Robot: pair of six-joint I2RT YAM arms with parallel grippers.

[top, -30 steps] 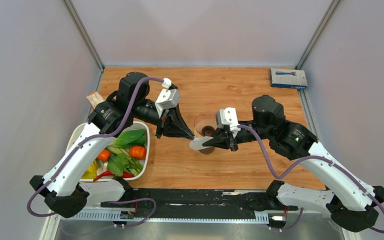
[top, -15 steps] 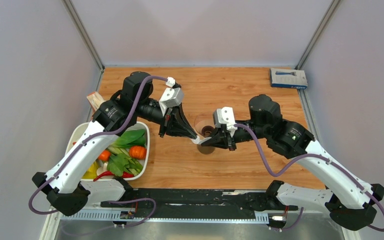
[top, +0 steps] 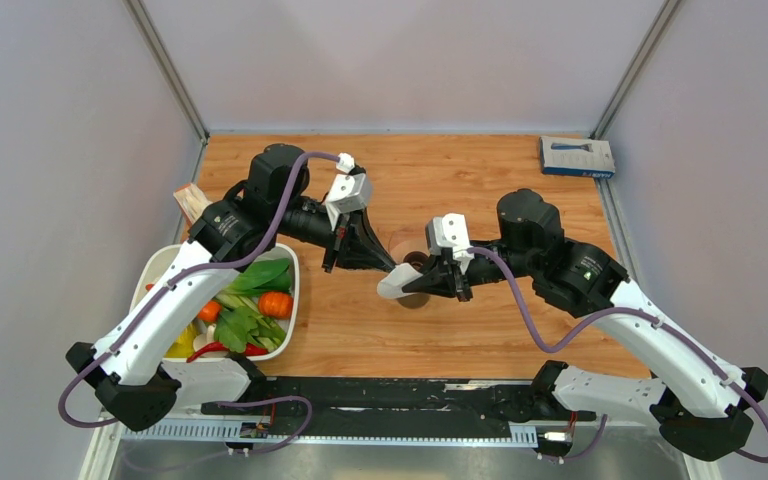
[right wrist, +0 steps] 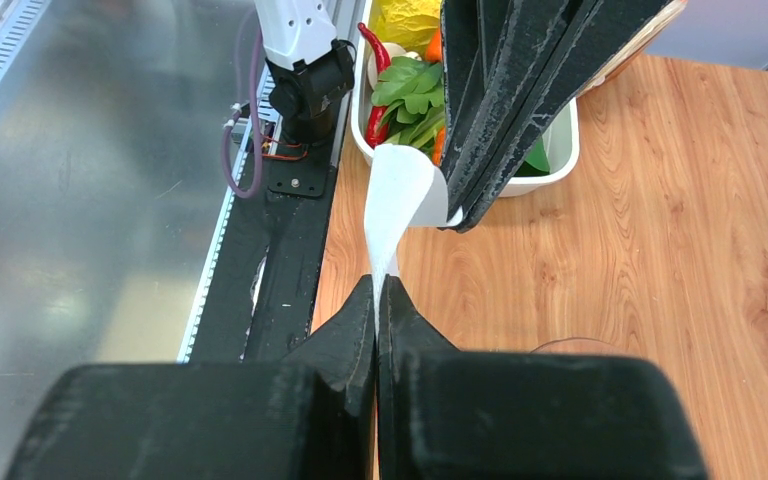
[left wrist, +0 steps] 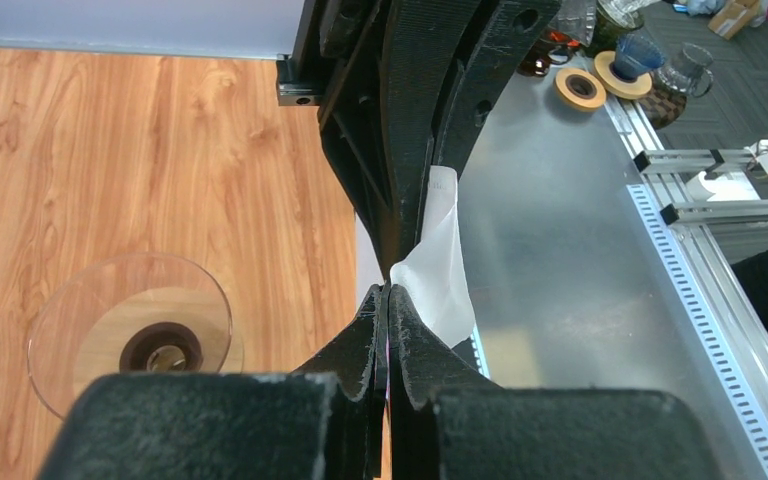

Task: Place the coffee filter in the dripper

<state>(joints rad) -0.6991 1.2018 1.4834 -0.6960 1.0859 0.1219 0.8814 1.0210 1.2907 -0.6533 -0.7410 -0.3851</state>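
Observation:
The coffee filter (top: 394, 286), a thin white paper sheet, hangs high above the wood between the two arms. My right gripper (top: 417, 284) is shut on its narrow end (right wrist: 376, 262). My left gripper (top: 391, 268) is shut too, pinching the filter's other edge (left wrist: 438, 262) at its fingertips. Between the two grips the paper bows open (right wrist: 400, 195). The dripper (top: 408, 254), a clear cone on a tan ring base, stands on the table right behind the filter, partly covered by the right fingers. In the left wrist view the dripper (left wrist: 132, 330) sits lower left, empty.
A white tray (top: 294, 298) of vegetables sits on the left beside the left arm, and also shows as the tray (right wrist: 560, 150) in the right wrist view. A blue box (top: 577, 156) lies at the far right corner. The black base rail (top: 380, 395) runs along the near edge.
My left gripper has swung right and met the filter held by my right gripper. The right gripper drew slightly left, and the filter now curves between the two.

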